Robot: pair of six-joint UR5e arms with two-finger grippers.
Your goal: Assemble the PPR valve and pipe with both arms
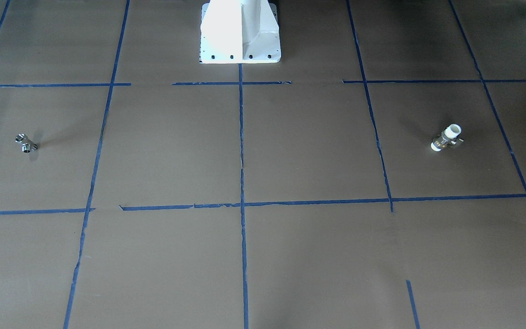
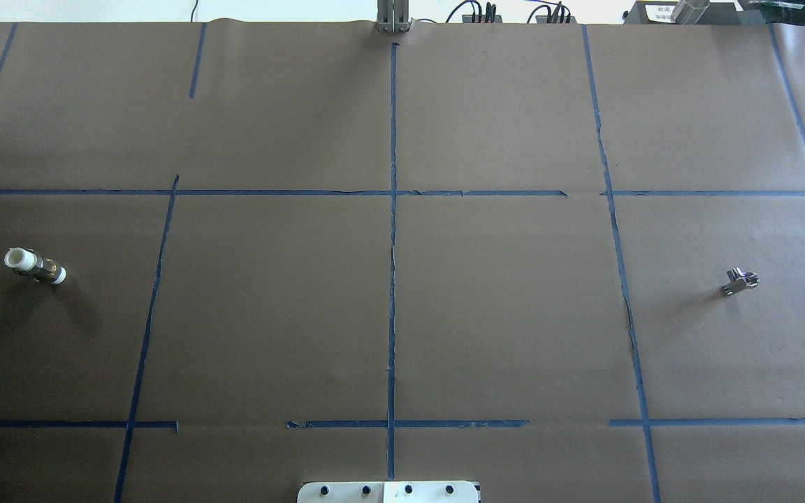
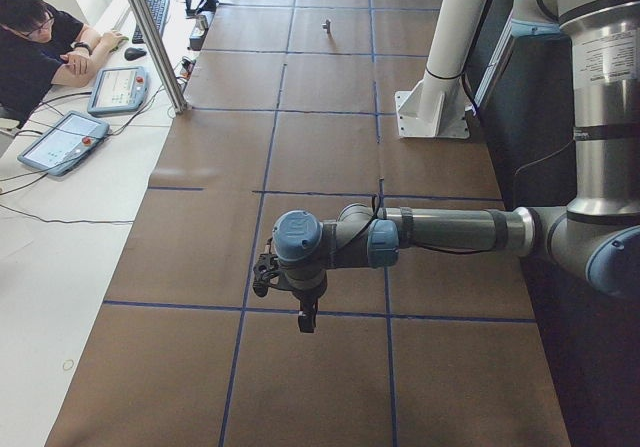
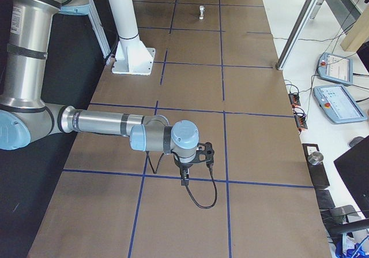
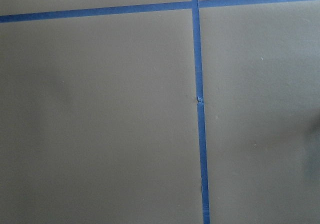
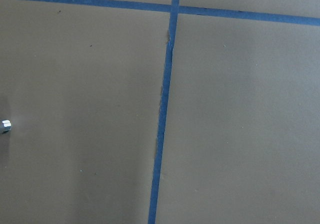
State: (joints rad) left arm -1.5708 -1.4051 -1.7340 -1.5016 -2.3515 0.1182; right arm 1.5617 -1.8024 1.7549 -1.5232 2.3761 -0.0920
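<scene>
- We note the valve (image 2: 34, 266) lying far left on the desk (image 2: 402, 314), long axis roughly crosswise; left pincer (image 3: 265, 275) nearer.
- Pipe (image 2: 739, 281) far right, nearer the right pincer (image 4: 203, 153).
- Pincers parted or closed: we cannot tell.

You had bright, even light on the bench (image 1: 290, 151); the white base (image 1: 240, 32) was overexposed, the PPR valve (image 2: 35, 266) and the pipe (image 2: 740, 281) threw soft shadows, and both wrist views looked slightly soft.

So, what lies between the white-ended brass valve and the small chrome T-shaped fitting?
Nothing but bare brown paper crossed by three blue tape lines separates the white-ended valve from the chrome fitting; the overhead view shows it.
</scene>
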